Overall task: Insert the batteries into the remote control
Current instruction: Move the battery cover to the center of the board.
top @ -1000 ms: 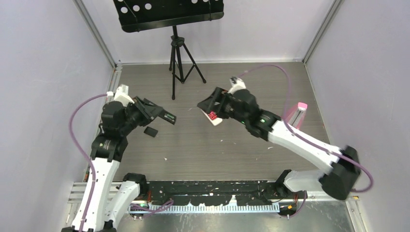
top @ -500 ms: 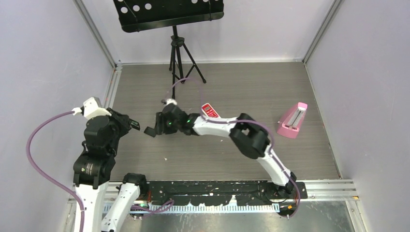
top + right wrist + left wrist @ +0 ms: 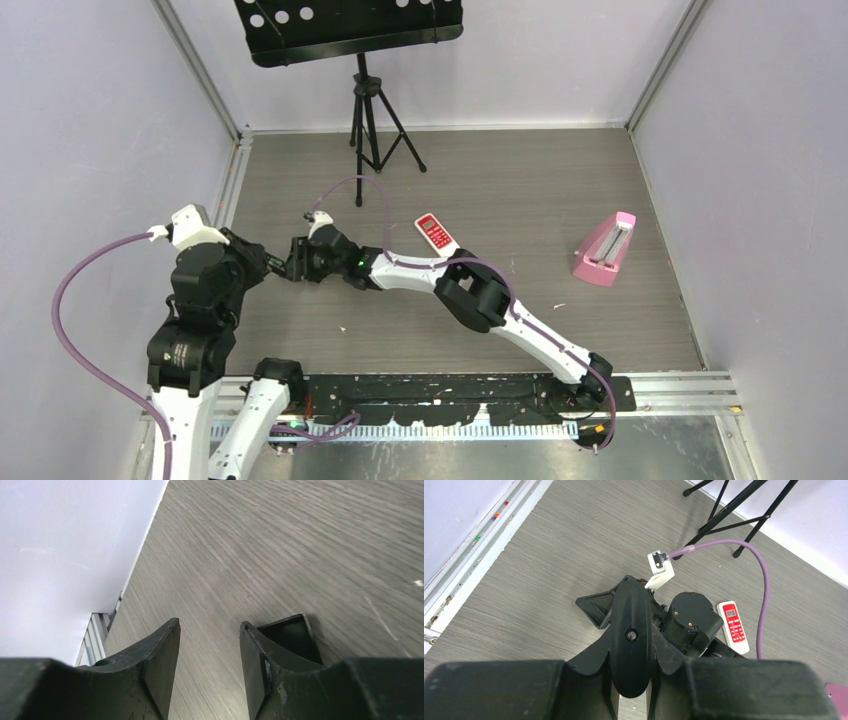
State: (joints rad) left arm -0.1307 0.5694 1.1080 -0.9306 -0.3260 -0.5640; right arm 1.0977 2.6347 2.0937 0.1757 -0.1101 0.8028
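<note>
My left gripper [image 3: 633,655] is shut on a black remote control [image 3: 630,610], which sticks out past the fingers with its back and a small screw hole facing the left wrist camera. My right gripper [image 3: 297,260] has reached far left, down near the floor, well below that remote. Its jaws [image 3: 209,630] stand apart with only bare floor between them. A small black tray-like piece [image 3: 292,632] lies just beyond its right finger. A white remote with red buttons [image 3: 434,232] lies on the floor. The batteries are out of view.
A pink box [image 3: 605,248] stands at the right. A black tripod [image 3: 370,120] carrying a perforated tray stands at the back. The right arm's purple cable [image 3: 764,590] loops over the floor near the white remote [image 3: 734,627].
The right arm has swung left from the white remote, which now lies on the floor, and down to below the left gripper, and its jaws have narrowed. The left arm drew back left with the black remote.
</note>
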